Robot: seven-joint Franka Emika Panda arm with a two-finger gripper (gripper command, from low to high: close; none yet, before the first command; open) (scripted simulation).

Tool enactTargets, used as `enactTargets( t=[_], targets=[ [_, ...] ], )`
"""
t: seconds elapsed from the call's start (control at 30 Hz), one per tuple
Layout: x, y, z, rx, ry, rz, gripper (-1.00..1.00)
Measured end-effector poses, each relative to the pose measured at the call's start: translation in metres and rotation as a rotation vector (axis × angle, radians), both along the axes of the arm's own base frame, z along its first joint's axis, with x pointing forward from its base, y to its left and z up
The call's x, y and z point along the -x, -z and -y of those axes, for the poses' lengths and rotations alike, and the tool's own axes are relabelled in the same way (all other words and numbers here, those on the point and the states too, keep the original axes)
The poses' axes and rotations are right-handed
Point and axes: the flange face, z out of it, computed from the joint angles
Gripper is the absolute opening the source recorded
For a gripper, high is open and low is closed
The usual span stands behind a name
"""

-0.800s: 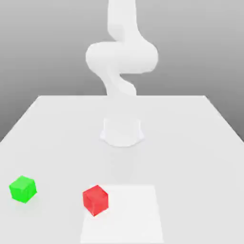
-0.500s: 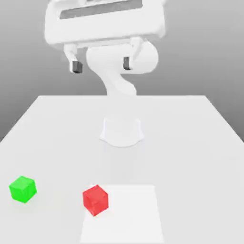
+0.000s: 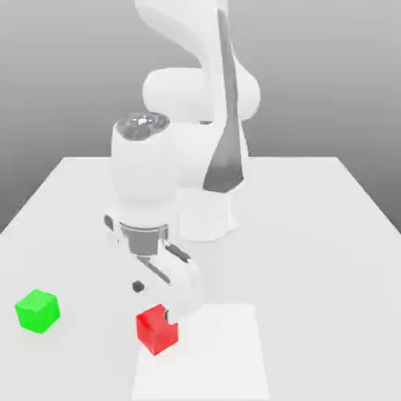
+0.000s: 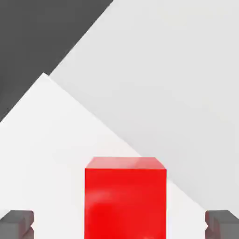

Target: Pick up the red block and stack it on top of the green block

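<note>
The red block (image 3: 157,330) sits on the table near the front, on the corner of a paler square patch (image 3: 211,356). My gripper (image 3: 153,302) hangs low just above and behind it. In the hand view the red block (image 4: 125,198) stands between the two dark fingertips (image 4: 16,224), with the gripper (image 4: 120,225) open and a gap on each side of the cube. The green block (image 3: 37,310) rests apart on the table, at the exterior view's left of the red one.
The white table (image 3: 313,235) carries the arm's round base (image 3: 207,215) at its middle. The arm's upper links (image 3: 196,94) rise behind the hand. In the hand view the table's edge meets dark floor (image 4: 37,42).
The hand has come down from high above the base to just over the red block, and the arm has folded forward. Neither block has moved.
</note>
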Motion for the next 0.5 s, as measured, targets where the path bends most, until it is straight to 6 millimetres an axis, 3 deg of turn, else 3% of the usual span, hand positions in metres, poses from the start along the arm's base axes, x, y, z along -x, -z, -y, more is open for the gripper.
enactTargets(
  t=[0.07,0.1,0.33,0.5],
  targets=[
    [0.001,0.021,0.000,-0.001,0.001,-0.001,0.00],
    [0.002,0.027,0.000,0.000,0.001,-0.001,-1.00],
    [0.002,0.026,0.000,0.001,0.001,0.000,-1.00],
    [0.001,-0.019,0.000,0.001,0.001,0.000,-1.00]
  ],
)
